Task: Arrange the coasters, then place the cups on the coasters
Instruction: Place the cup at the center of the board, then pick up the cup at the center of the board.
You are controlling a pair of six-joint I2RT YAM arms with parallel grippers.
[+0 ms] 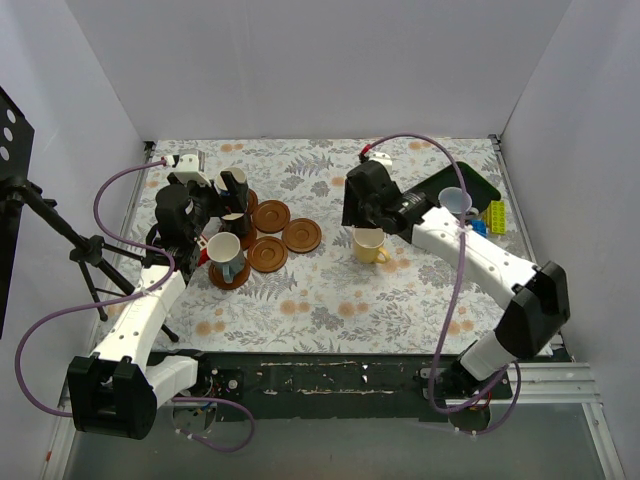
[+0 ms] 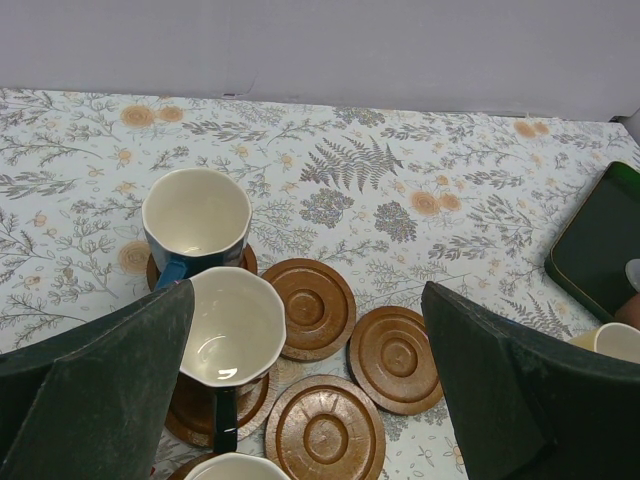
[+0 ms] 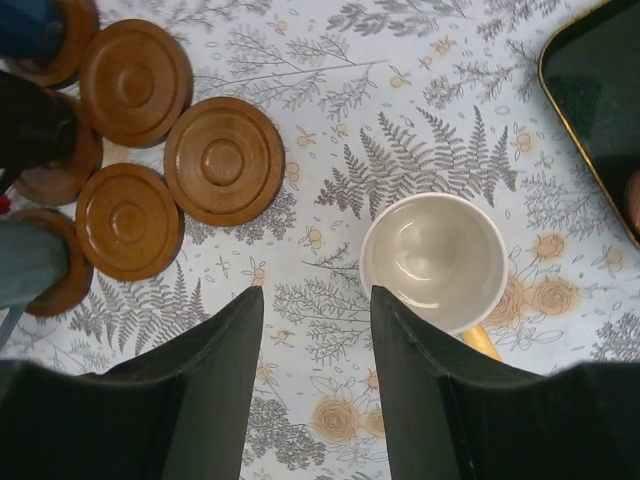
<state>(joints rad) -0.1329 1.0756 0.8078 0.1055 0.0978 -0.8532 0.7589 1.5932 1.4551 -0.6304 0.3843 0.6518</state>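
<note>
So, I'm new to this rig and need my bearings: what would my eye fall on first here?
The cluster of reddish-brown coasters left of centre stands out, three bare, others under cups. Then the yellow cup, alone on the floral cloth mid-table, close by the open right end effector. A dark green tray lies at the far right.

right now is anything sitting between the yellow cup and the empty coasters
Nothing visible. Only bare tablecloth lies between the yellow cup and the nearest empty coaster, which is to the cup's left in the top view. The right gripper is open above the cup, not across that path.
</note>
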